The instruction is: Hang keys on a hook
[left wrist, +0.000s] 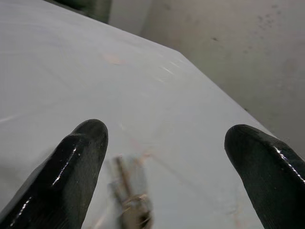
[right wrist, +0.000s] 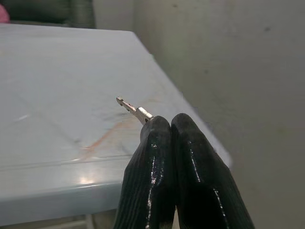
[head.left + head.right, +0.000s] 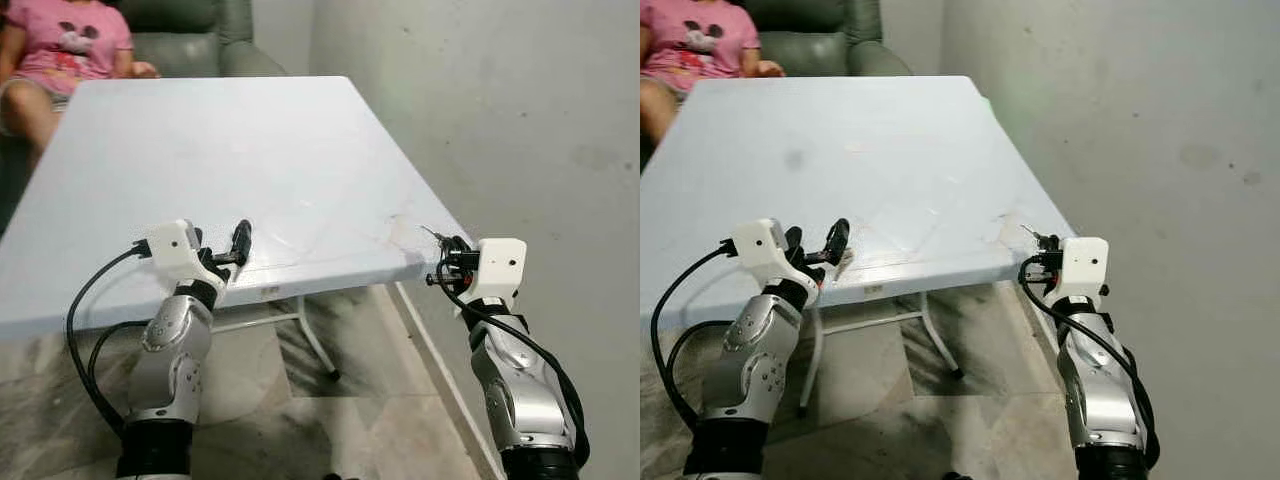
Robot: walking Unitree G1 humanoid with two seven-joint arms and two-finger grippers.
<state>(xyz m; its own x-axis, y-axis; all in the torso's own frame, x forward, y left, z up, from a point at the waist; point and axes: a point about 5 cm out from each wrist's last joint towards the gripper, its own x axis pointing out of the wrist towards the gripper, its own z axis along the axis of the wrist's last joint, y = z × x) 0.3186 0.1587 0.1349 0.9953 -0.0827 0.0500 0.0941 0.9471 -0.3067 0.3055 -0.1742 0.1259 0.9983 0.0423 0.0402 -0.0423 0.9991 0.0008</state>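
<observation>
Here the right gripper [image 2: 164, 126] is raised at the table's [image 3: 250, 150] near right corner, fingers pressed together on a key [image 2: 135, 109]. The left gripper [image 1: 162, 157] hovers spread above the near edge.

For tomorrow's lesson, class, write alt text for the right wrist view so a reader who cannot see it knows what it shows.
The right hand has its two black fingers pressed together on a small metal key, whose tip sticks out beyond them. Behind it, a pale table runs to a corner beside a grey wall.
</observation>
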